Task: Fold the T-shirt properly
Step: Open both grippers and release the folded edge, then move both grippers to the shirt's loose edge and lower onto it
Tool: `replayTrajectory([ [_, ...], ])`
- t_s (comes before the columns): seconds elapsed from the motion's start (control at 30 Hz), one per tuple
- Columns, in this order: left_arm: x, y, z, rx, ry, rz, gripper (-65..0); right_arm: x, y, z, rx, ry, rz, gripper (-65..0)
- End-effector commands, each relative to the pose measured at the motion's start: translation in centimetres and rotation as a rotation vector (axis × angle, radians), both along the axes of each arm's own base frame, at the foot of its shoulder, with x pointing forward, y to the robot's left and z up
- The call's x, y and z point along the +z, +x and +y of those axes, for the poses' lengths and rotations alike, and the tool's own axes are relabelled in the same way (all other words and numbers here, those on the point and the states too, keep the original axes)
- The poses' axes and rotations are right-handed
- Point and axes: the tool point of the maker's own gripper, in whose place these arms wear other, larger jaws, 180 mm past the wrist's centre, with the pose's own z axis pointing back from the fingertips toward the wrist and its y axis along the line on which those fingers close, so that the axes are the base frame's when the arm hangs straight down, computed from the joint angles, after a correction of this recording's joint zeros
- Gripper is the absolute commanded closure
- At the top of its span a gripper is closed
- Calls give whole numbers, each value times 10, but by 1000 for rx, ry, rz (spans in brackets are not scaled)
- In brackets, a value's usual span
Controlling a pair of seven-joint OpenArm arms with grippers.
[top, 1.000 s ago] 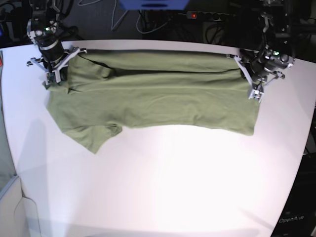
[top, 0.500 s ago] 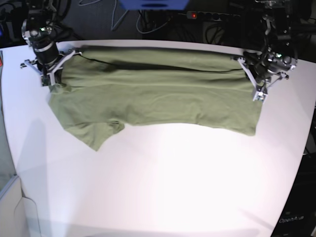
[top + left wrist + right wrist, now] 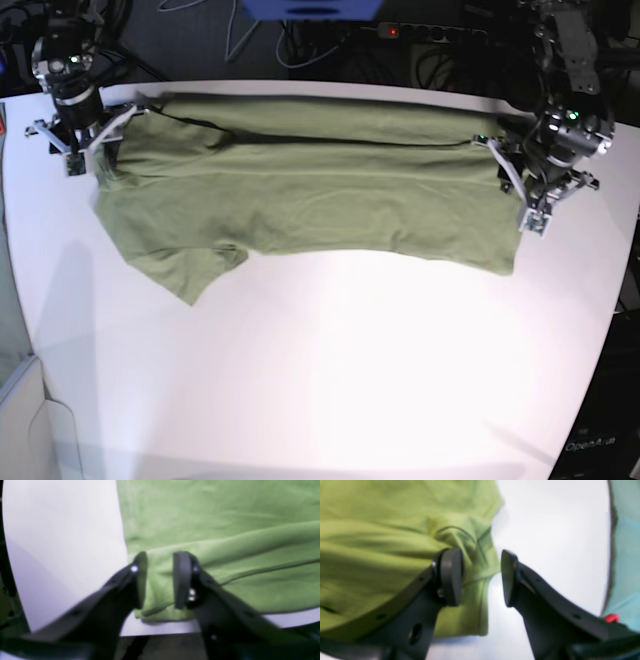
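Bright light from above makes the white desk (image 3: 330, 380) glare, mostly in the middle of the base view. That view bends at its edges, and its far background is dark. Both wrist views are blurry. The shirt (image 3: 225, 530) looks soft, with dark shadows in its folds beside each end effector.

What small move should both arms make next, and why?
Probably lift both clear. The left gripper and right gripper have their fingers apart, and the wrinkled olive-green cotton T-shirt lies folded lengthwise on the white table. A crosswise fold remains.
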Motion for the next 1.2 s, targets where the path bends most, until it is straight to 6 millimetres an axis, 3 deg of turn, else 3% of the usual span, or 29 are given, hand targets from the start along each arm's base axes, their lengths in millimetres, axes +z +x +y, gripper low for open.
replayTrajectory([
  [0.0, 9, 4, 5, 13, 12, -35, -220, 18, 4, -5, -2, -22, -58, -261],
  [0.13, 8, 4, 9, 35, 6, -36, -229, 41, 8, -3, -6, -35, -115, -261],
  [0.37, 14, 9, 10, 33, 11, -54, -230, 42, 11, -3, -6, -32, -123, -261],
  [0.43, 21, 19, 12, 35, 13, -81, -230, 43, 16, 4, 28, -22, -128, -261],
  [0.57, 27, 32, 13, 38, 12, -108, -231, 51, 45, 22, 140, -7, -126, -263],
  [0.87, 44, 65, 15, 46, 0, -174, -231, 79, 126, 5, 172, -95, -31, -263],
  [1.0, 35, 63, 16, 55, -12, -149, -231, 69, 151, 14, 231, -107, 27, -268],
  [1.17, 35, 70, 19, 63, -12, -150, -231, 42, 173, 50, 337, -78, 102, -400],
])
